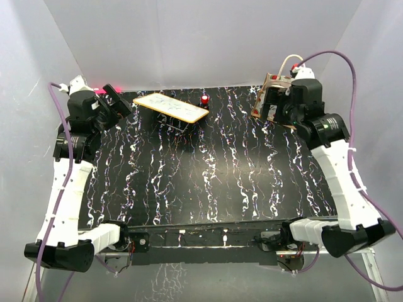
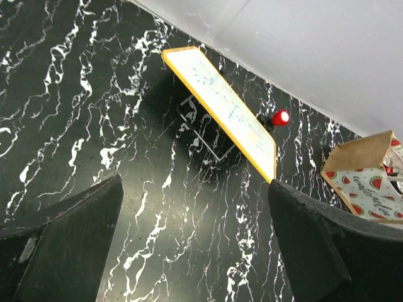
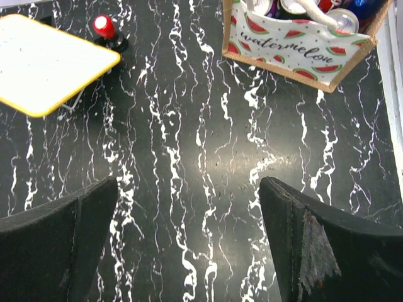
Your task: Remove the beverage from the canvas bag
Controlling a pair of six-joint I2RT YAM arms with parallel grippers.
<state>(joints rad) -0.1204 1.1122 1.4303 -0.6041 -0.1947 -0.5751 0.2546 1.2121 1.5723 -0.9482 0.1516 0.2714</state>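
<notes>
The bag (image 3: pixel 296 47) stands at the far right of the surface (image 1: pixel 208 170) with cans (image 3: pixel 343 19) inside it, near the right claw (image 3: pixel 189 185), whose fingers are apart and empty, like those of the left claw (image 2: pixel 195 189) far left.

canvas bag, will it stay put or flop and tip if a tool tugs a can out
The canvas bag probably holds its shape: it stands boxy. It is likely bottom-heavy, since several cans fill it, so tipping seems unlikely. The rope handle looks floppy, a poor grip.
</notes>
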